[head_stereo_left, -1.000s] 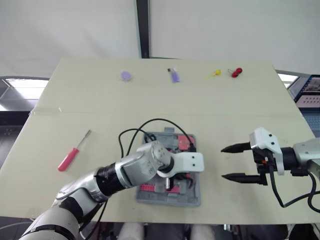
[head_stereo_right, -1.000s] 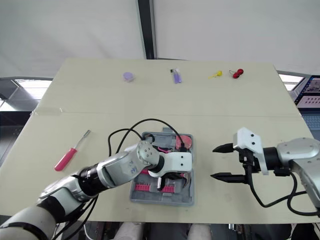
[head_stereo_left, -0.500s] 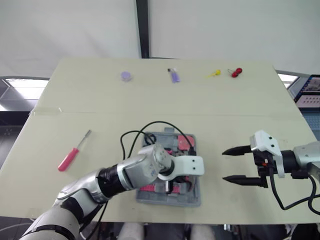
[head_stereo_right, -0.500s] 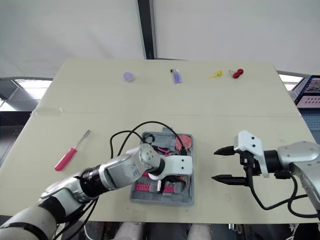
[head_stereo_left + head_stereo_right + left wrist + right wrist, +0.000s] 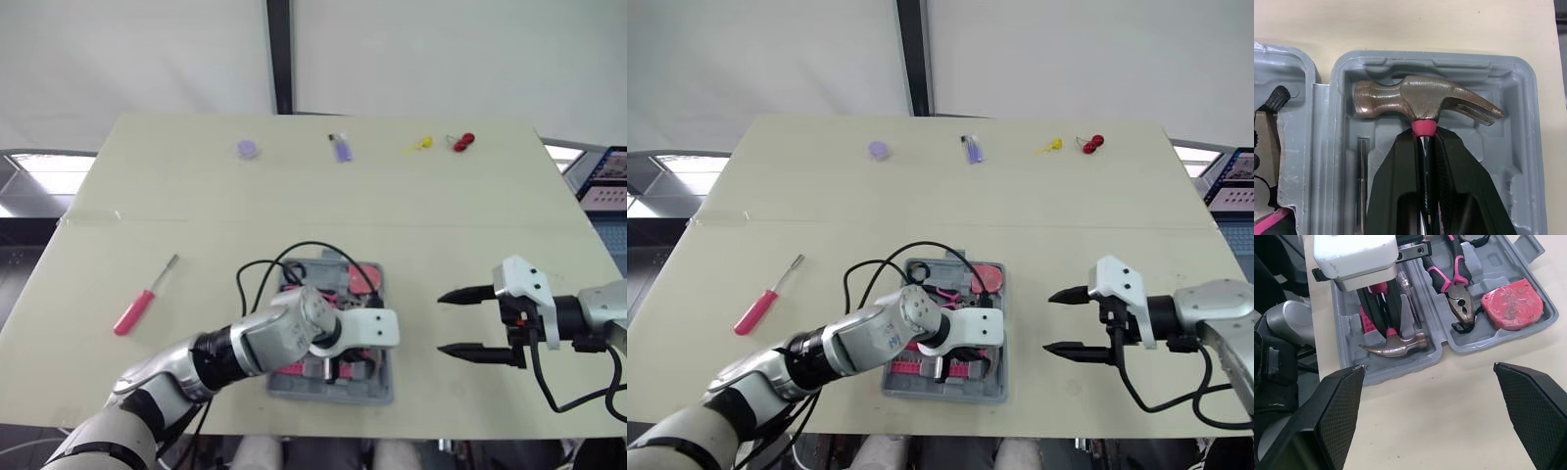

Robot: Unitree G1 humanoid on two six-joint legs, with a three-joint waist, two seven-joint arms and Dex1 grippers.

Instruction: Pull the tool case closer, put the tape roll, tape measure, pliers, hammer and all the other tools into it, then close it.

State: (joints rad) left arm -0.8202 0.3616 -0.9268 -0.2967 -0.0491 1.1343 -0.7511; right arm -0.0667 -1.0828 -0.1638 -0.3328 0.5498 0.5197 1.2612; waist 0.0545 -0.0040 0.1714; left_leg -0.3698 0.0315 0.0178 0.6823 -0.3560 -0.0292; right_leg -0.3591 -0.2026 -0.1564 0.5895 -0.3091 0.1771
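The grey tool case lies open near the table's front edge. My left gripper is shut on the hammer just below its head. The head rests in the case's moulded recess. From above, that gripper is over the case's near half. Pink-handled pliers and a red tape measure lie in the far half. My right gripper hovers open to the right of the case, with nothing between its fingers. A pink-handled screwdriver lies on the table at the left.
Along the table's far edge lie a small purple round item, a purple tool, a yellow item and a red item. A black cable loops over the case's far left corner.
My left gripper has sunk a little lower into the case with the hammer. The right gripper has drifted slightly to the right and stays open.
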